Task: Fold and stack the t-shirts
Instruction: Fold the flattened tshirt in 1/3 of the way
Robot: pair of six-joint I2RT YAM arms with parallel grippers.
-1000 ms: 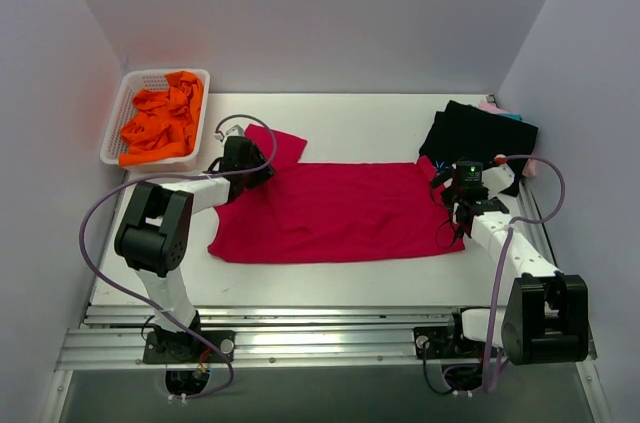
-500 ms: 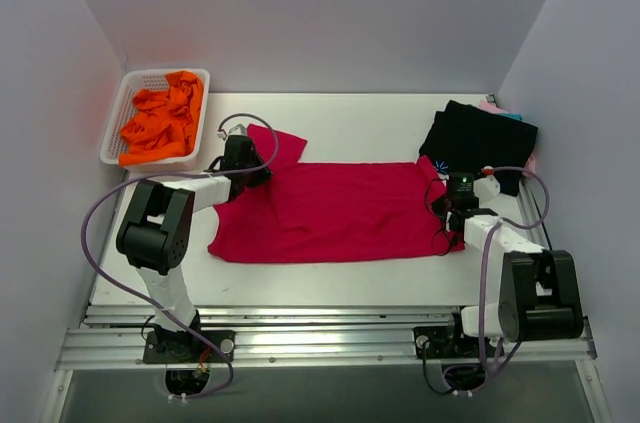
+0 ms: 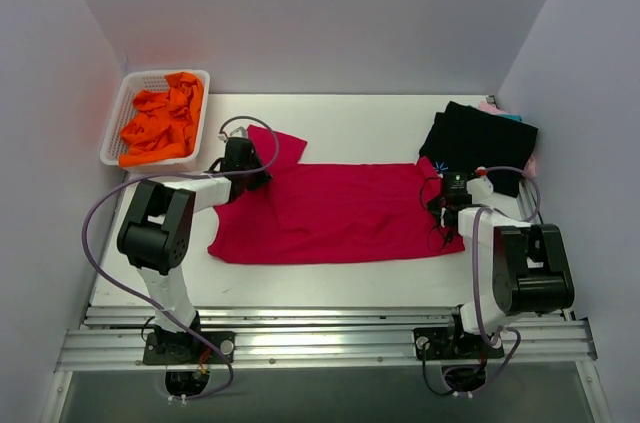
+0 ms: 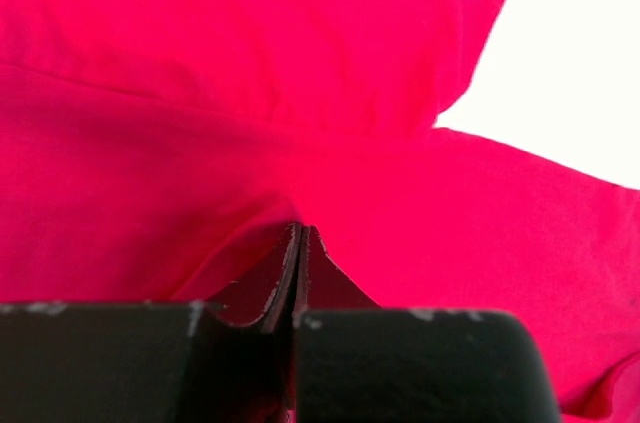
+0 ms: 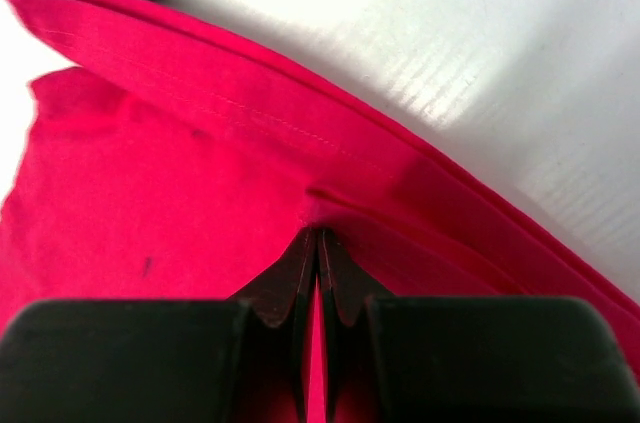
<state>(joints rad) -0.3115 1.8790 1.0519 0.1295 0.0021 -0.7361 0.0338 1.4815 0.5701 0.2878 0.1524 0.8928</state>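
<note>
A large crimson-red t-shirt (image 3: 335, 211) lies spread flat across the middle of the table. My left gripper (image 3: 250, 178) is shut on the red t-shirt's cloth near its far left corner, beside a sleeve (image 3: 282, 146). In the left wrist view the gripper (image 4: 300, 231) pinches a fold of red cloth (image 4: 300, 93). My right gripper (image 3: 445, 205) is shut on the red shirt at its right edge, and the right wrist view shows cloth (image 5: 200, 183) bunched at the gripper's (image 5: 318, 233) tips. A folded black t-shirt (image 3: 478, 138) lies at the far right, with pink and teal cloth (image 3: 500, 110) peeking out behind it.
A white basket (image 3: 116, 131) holding orange cloth (image 3: 160, 121) stands at the far left corner. White walls close in the table on three sides. A metal rail (image 3: 320, 338) runs along the near edge by the arm bases.
Both grippers have shut on the red shirt. The right arm has lowered and folded down toward the shirt's right edge; the left arm barely moved.
</note>
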